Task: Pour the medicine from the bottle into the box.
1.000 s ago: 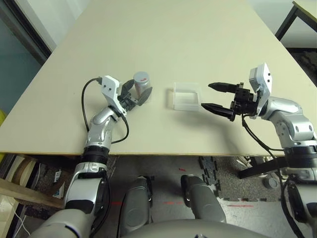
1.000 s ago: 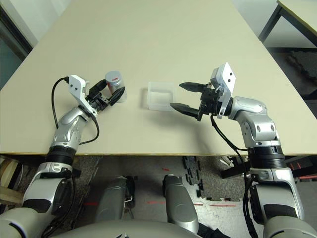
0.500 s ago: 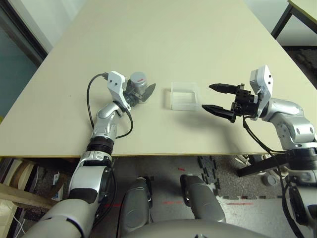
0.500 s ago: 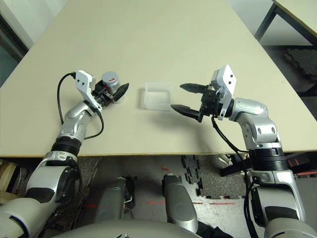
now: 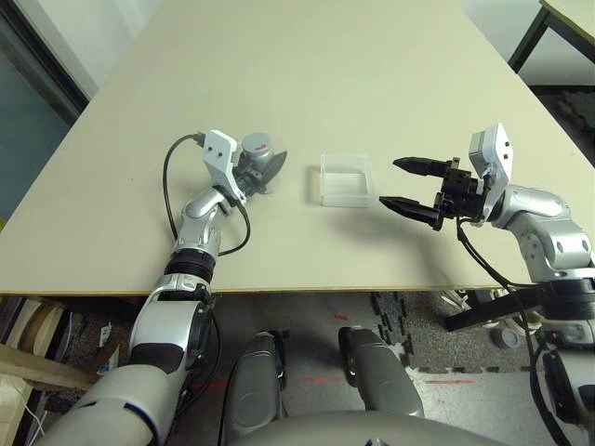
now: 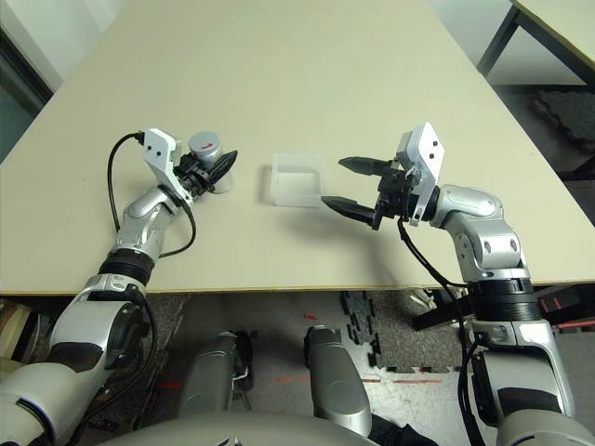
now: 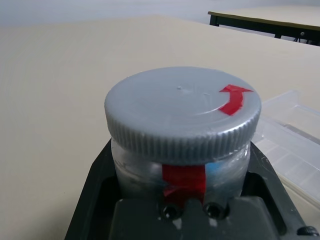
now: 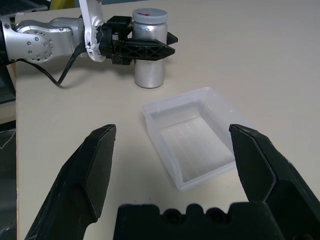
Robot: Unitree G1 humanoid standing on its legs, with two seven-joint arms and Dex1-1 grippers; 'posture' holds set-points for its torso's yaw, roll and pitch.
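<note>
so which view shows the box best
The right wrist view: the clear plastic box appears large there, its floor and most of its rim in sight. Both eye views show it whole but small, between the bottle and the right jaws. The left wrist view catches only part, behind the bottle.

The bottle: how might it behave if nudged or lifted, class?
The bottle looks stiff, its metallic wall showing no sag between the left gripper's fingers. Being taller than wide, it might tip if pushed near its lid; its round side could then roll.
</note>
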